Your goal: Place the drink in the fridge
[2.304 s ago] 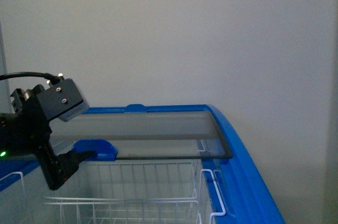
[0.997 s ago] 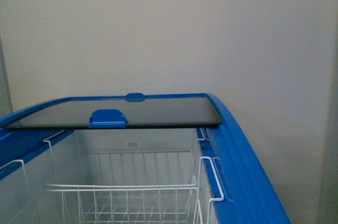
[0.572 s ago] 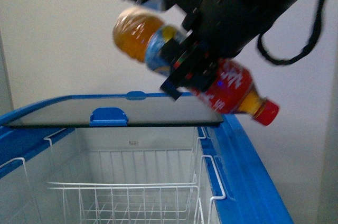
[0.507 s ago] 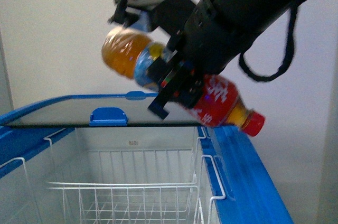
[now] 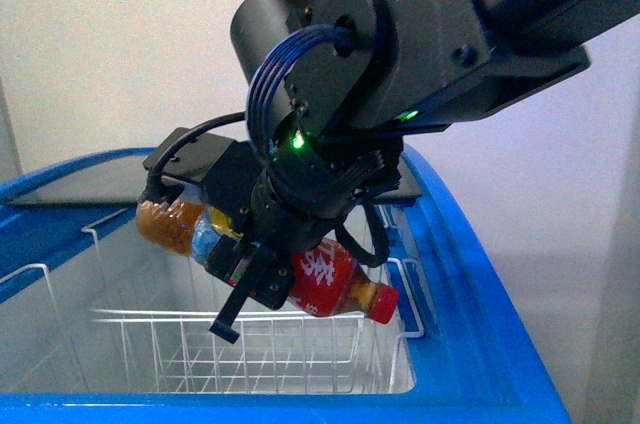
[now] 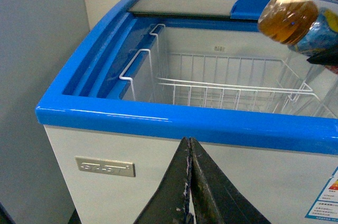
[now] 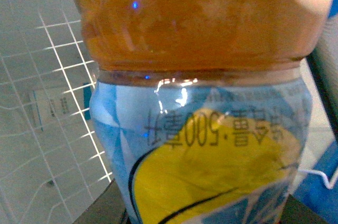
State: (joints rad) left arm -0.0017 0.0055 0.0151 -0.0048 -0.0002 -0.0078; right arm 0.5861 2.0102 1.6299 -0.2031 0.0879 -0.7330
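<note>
Placing step — the right tool [image 5: 245, 269] pinches the drink [image 5: 325, 284] at its middle, tilted sideways over the open fridge [image 5: 470, 284], above the wire basket [image 5: 170, 329]. Next, I judge: descend into the basket, then release. The left tool [image 6: 189, 182] is pressed together, empty.

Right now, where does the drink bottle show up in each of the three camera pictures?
Front view: the bottle lies tilted at the centre, cap toward the lower right.
Left wrist view: its amber end and blue label part show, in the top right corner.
Right wrist view: it fills nearly the whole picture, close up.
Shared landmark: the white wire basket, seen in all three.
</note>
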